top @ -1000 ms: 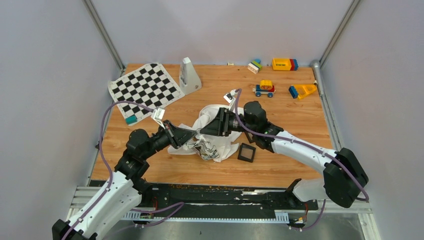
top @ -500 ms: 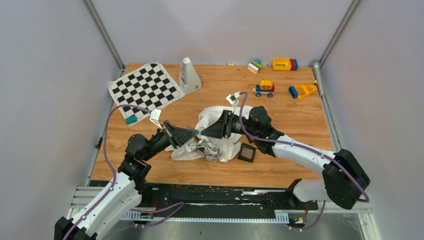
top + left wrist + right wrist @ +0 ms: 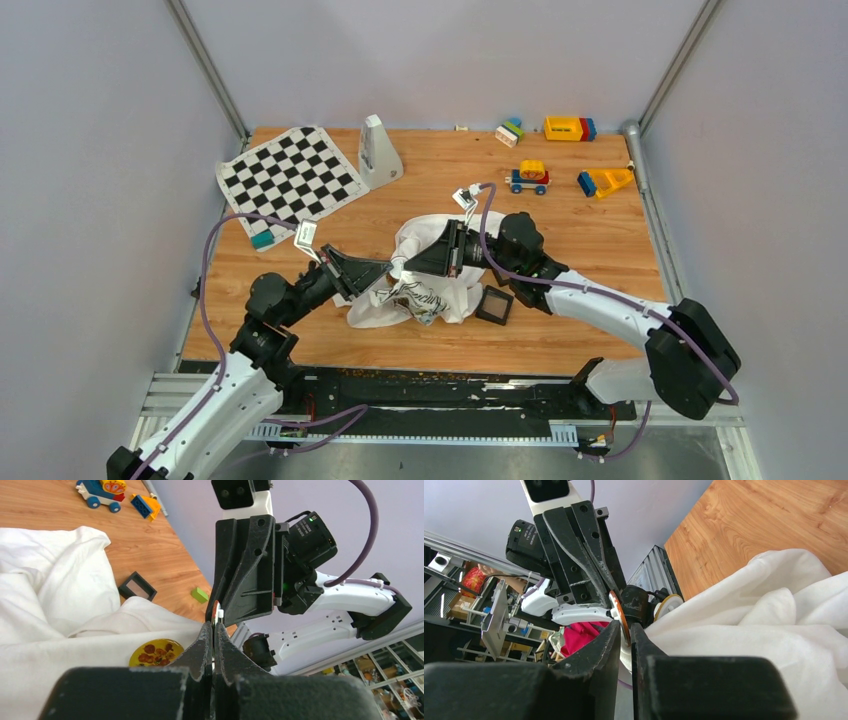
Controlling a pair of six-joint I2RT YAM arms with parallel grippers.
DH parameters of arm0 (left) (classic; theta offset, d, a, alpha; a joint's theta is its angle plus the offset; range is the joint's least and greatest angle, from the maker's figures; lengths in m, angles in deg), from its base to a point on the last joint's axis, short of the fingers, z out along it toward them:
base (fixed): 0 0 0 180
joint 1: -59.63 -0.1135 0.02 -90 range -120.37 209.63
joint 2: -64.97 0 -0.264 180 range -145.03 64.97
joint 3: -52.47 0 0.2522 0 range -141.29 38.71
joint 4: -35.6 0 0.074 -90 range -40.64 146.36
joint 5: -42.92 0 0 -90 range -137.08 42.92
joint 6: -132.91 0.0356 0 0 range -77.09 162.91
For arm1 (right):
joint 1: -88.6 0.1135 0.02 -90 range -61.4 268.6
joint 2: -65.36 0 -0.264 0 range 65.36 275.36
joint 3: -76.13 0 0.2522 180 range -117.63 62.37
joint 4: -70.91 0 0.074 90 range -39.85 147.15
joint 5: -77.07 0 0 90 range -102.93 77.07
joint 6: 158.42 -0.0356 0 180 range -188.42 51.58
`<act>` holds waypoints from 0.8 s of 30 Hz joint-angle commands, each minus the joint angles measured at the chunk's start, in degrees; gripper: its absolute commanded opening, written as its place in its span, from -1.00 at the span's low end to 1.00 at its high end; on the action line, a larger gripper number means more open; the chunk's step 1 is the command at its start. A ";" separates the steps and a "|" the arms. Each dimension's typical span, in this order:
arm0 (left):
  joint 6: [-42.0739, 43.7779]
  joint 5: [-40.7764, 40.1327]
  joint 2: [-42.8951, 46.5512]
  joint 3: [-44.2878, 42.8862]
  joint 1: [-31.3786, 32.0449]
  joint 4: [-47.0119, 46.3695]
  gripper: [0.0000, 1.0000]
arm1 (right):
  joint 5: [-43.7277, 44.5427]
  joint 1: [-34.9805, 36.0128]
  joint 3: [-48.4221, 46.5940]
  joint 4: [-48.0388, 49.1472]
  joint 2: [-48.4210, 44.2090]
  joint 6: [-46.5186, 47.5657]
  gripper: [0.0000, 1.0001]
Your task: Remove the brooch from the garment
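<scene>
Both claws nose to nose over a rumpled white garment point(image 3: 418, 228), mid-surface.

You've got a wood-grain surface point(image 3: 600, 240) boxed in by plain pale walls point(image 3: 450, 60), with a checkered mat point(image 3: 292, 172) and plastic toys point(image 3: 527, 177) at the back. Your left claw point(image 3: 213, 628) is shut and your right claw point(image 3: 624, 630) is still slightly open and closing, with a thin orange-rimmed sliver point(image 3: 618, 611) at the tips; can't tell which one holds it. The brooch point(image 3: 154, 653), round, glossy yellow with brown flowers, lies on the soft garment just beside your left claw, hidden from the top camera.
</scene>
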 commanded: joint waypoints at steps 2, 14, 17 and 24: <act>2.40 -1.43 -0.24 -1.88 0.17 1.59 -1.00 | -0.53 0.17 -1.21 1.04 -2.86 -0.42 -0.82; 6.17 3.33 -0.32 -6.50 0.17 9.90 -0.33 | -0.89 -0.26 -4.49 -7.29 -4.30 1.81 -1.00; 5.75 4.73 -0.55 -6.40 0.17 9.35 -0.28 | -1.94 -0.42 -5.36 -8.86 -4.35 2.54 -1.00; 5.19 6.55 -2.51 -6.81 0.18 8.58 -0.22 | -4.37 -0.54 -6.54 -8.36 -3.46 2.55 -1.00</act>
